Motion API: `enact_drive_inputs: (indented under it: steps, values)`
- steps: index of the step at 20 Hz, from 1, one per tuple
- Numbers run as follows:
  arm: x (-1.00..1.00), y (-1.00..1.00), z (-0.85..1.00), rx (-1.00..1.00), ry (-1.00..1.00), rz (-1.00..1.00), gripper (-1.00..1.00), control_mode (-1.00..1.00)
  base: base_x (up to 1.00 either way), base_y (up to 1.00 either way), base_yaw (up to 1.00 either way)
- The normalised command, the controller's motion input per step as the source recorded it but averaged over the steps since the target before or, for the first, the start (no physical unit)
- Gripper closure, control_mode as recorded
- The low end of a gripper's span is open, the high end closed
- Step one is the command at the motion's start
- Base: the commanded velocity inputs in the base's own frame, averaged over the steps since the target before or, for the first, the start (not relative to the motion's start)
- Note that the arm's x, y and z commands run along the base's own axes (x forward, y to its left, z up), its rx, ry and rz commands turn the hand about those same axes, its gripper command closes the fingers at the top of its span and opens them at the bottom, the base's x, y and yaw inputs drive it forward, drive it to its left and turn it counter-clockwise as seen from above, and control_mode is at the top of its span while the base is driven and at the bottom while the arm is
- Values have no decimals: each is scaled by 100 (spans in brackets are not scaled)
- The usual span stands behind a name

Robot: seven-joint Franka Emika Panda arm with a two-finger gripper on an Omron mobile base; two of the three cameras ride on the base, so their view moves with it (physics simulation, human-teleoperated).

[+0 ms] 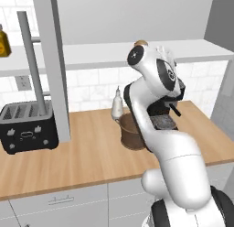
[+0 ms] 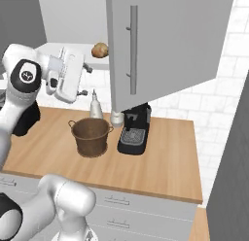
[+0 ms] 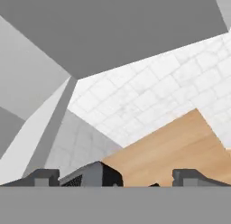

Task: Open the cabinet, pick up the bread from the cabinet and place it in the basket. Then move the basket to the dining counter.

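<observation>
The cabinet (image 2: 160, 41) is a grey flat-fronted wall unit standing open, its door swung out toward the camera in the right base view, a long vertical bar handle (image 2: 132, 49) on its face. On its white inner shelf (image 2: 73, 53) sits the bread (image 2: 99, 50), a small round golden-brown roll, at about 12 o'clock from the basket (image 2: 90, 136). The basket is round, dark brown and woven, upright on the wooden worktop, with small side handles, and looks empty.
</observation>
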Motion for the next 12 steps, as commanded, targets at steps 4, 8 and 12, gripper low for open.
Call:
enact_drive_inputs:
  steps: [4, 8, 12]
  values:
    - [-2, -97, 10, 30, -26, -24, -100, -100, 0, 0, 0]
    - [10, -98, -13, 21, -38, -12, -100, -100, 0, 0, 0]
    - [34, -33, -44, 4, -40, -15, -100, -100, 0, 0, 0]
